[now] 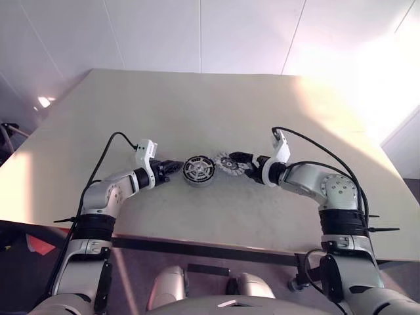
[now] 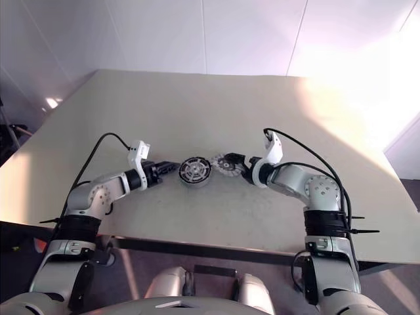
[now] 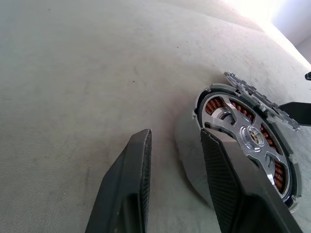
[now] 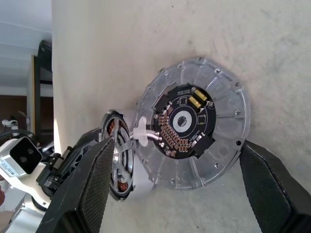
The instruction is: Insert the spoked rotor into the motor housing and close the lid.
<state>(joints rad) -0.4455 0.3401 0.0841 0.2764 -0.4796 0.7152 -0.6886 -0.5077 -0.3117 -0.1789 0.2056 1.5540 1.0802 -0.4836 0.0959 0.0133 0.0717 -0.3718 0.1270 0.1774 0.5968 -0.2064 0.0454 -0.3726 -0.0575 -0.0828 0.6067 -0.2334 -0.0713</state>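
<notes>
Looking from the head, the beige table (image 1: 216,111) carries two round parts side by side near its front edge. The motor housing (image 1: 198,170) lies flat, and the spoked rotor (image 1: 198,170) already sits inside it, pale spokes facing up. Just beside it, toward the robot's right, is the lid (image 1: 228,164), which seems to lean with one edge raised against the housing; from this height I cannot tell if they really touch.

The left gripper (image 1: 176,166) rests low at the left side of the housing. The left wrist view gives what the head view cannot: its two black fingers (image 3: 129,189) stand partly apart with only bare table between them, and one finger lies against the housing rim. So it is not grasping anything. This view also shows the copper windings between the silver spokes.

The right gripper (image 1: 235,159) comes from the other side, at the lid. In the right wrist view its fingers (image 4: 90,189) are spread wide on both sides of the lid, with a gap at the left finger, so the lid is not squeezed. That view shows the lid's inner face: a dark circuit board (image 4: 183,121) with a small white connector (image 4: 141,131), inside a ribbed grey ring.
</notes>
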